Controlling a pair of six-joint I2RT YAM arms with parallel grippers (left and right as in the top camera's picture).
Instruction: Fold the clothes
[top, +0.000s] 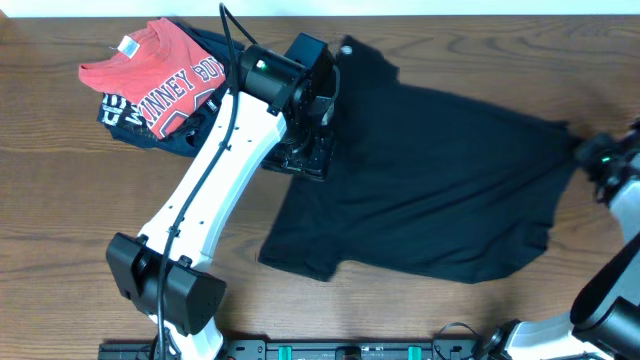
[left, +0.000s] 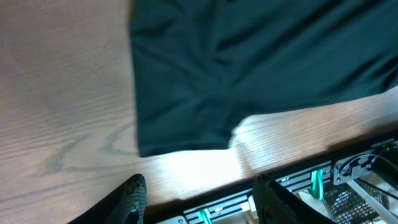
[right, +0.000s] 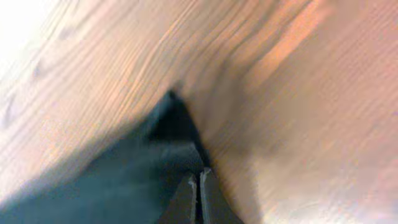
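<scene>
table; wrist and overhead views show right gripper pinching t-shirt

- Large plain black soft-fabric T-shirt: solid black, 1 small white mark.
- Crumpled red fabric T-shirt: white lettering.
- Bunched navy garment: white print.
- Wooden table: brown, streaked grain.

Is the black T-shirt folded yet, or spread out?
Spread out: the black T-shirt lies open and wrinkled across the table, no fold visible.
</scene>
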